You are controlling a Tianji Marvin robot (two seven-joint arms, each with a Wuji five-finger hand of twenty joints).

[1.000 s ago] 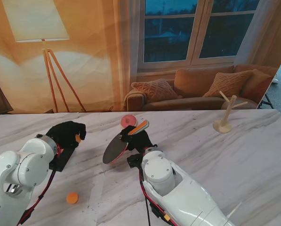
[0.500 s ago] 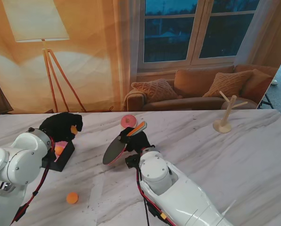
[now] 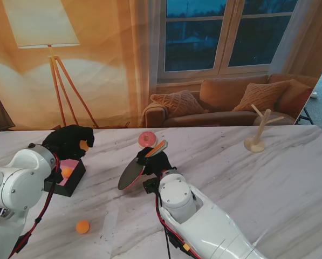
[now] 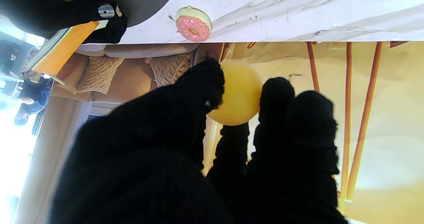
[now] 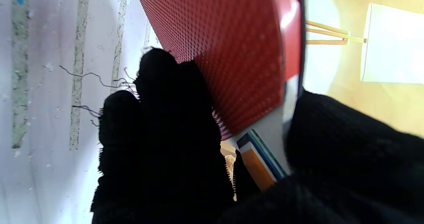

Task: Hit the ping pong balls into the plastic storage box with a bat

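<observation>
Left hand (image 3: pixel 70 141) had lifted off the box (image 3: pixel 67 178), pinching a ball (image 4: pixel 239 93); one ball (image 3: pixel 67 172) lay inside, another (image 3: pixel 83 226) loose on the worktop (image 3: pixel 268 178). Right hand (image 3: pixel 156 160) gripped the bat (image 3: pixel 132 172), tilted. Likely a serve was being readied.

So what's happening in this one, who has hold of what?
The left hand is pinching a ping pong ball between its fingertips, raised beside the black storage box, which has one orange ball in it. The right hand grips the bat by its handle, blade tilted toward the box. A loose ball lies on the table nearer to me, and a pink doughnut sits farther back.
</observation>
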